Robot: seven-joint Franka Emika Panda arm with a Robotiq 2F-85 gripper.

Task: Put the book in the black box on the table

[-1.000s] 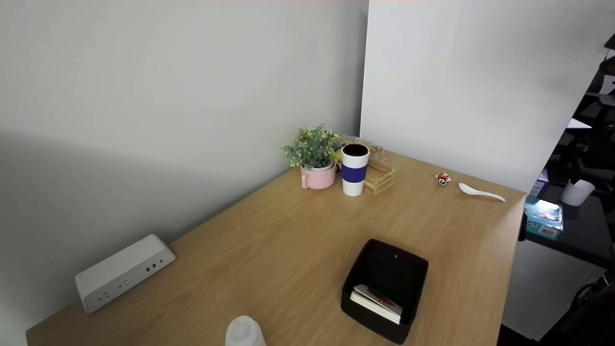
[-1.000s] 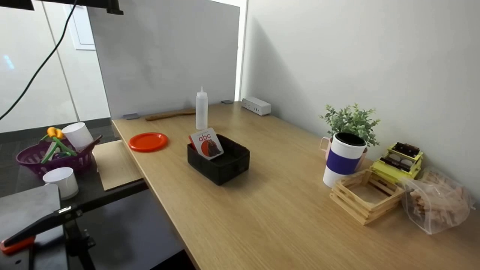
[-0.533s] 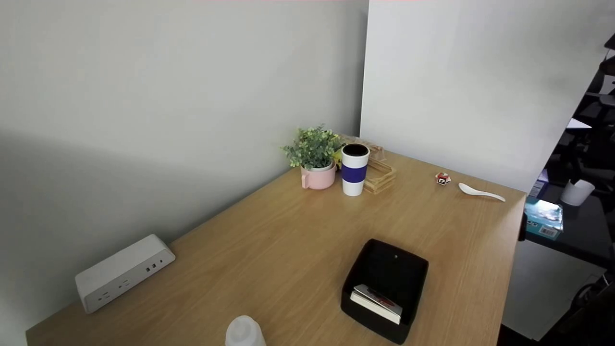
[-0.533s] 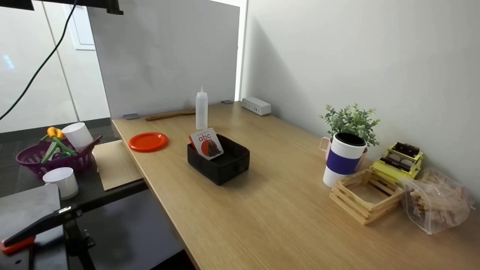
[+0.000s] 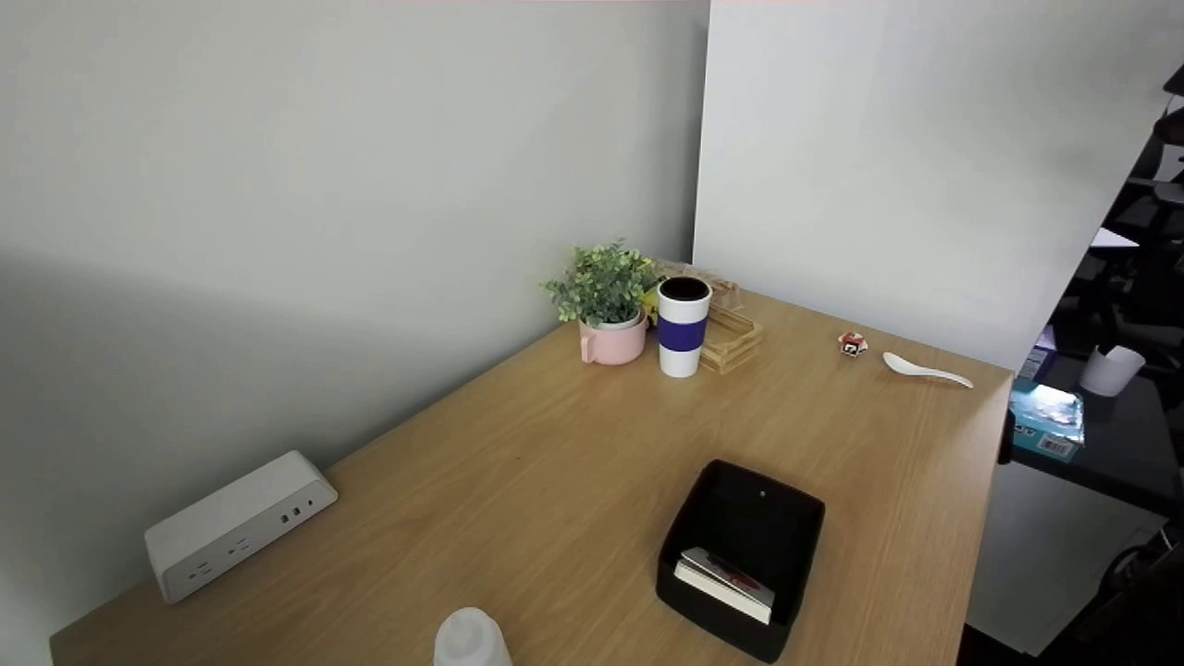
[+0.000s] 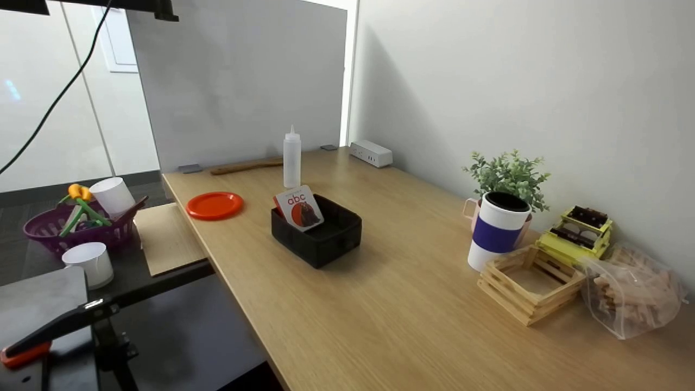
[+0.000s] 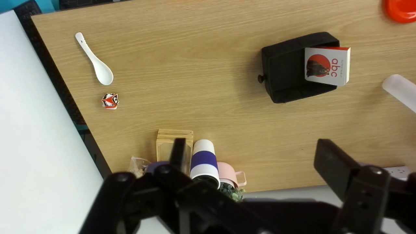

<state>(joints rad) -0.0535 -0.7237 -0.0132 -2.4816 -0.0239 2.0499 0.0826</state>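
The book [image 6: 299, 209], white and red-orange with "abc" on its cover, is inside the black box [image 6: 316, 247]. It leans tilted at one end of the box, its upper edge above the rim. In an exterior view the book [image 5: 726, 587] shows mostly its pale page edge inside the box [image 5: 758, 509]. The box stands on the table [image 6: 380, 315]. In the wrist view the gripper [image 7: 253, 154] is wide open with nothing between its fingers. The box [image 7: 287, 70] and the book [image 7: 326, 66] lie apart from the fingers. The gripper shows in neither exterior view.
A white-and-blue cup [image 6: 497, 231], a wooden crate [image 6: 532, 285], a potted plant [image 6: 510, 174] and a clear bag [image 6: 632, 293] stand by the wall. A squeeze bottle [image 6: 292, 160] and red plate [image 6: 214, 206] are beyond the box. A spoon [image 5: 925, 370] lies near the table edge.
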